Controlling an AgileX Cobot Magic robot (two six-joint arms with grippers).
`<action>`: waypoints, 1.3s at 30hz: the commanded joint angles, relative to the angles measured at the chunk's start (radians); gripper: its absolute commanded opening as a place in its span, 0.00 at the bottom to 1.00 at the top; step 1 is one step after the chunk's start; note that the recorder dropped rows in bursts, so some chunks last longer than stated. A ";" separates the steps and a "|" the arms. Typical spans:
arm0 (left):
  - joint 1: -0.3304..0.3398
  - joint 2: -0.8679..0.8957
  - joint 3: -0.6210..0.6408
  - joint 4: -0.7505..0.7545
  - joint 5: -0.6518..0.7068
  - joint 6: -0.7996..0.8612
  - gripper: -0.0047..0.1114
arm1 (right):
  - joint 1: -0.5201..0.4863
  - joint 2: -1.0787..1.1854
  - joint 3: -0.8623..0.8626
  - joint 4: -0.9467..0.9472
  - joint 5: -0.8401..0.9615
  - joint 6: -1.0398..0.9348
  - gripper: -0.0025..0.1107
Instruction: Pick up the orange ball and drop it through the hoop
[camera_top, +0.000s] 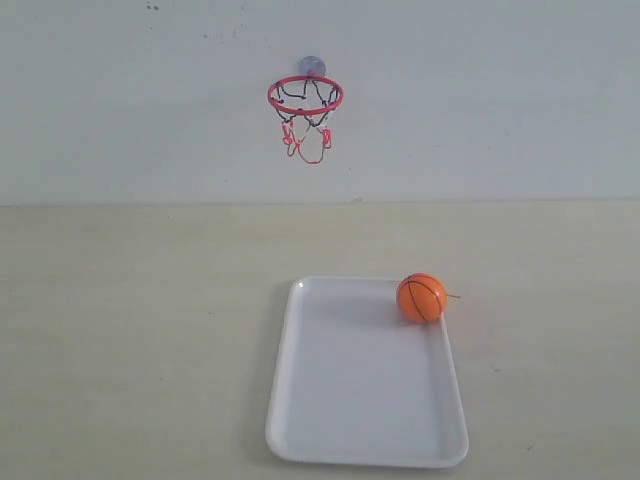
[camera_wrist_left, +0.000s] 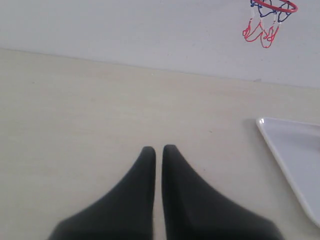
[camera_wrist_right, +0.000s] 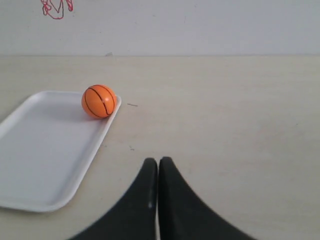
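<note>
While we scan in from the left, we find the left gripper (camera_wrist_left: 156, 149) poised over the table (camera_wrist_left: 75, 110), its two dark fingers drawn almost together with only a sliver between them and nothing held. Moving across, we pick up the hoop (camera_top: 305, 96) high on the pale wall (camera_top: 120, 100), red ring level, net dangling beneath, the suction cup (camera_top: 311, 65) just behind the ring. Below it, a touch to the right, the white tray (camera_top: 350, 400) lies flat on the table, and the ball (camera_top: 421, 297) sits in the tray's far right corner against the rim, well apart from both grippers. Over on the right, the right gripper (camera_wrist_right: 158, 161) hangs above the table near the tray's right edge, fingers pressed tip to tip, gripping nothing.
</note>
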 joint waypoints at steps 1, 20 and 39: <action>-0.001 -0.002 0.002 0.005 0.003 0.007 0.08 | 0.002 -0.005 0.000 -0.008 -0.151 -0.021 0.02; -0.001 -0.002 0.002 0.005 0.003 0.007 0.08 | 0.002 0.073 -0.168 -0.004 -0.409 -0.119 0.02; -0.001 -0.002 0.002 0.005 0.003 0.007 0.08 | 0.002 1.221 -0.681 -0.002 0.068 -0.093 0.02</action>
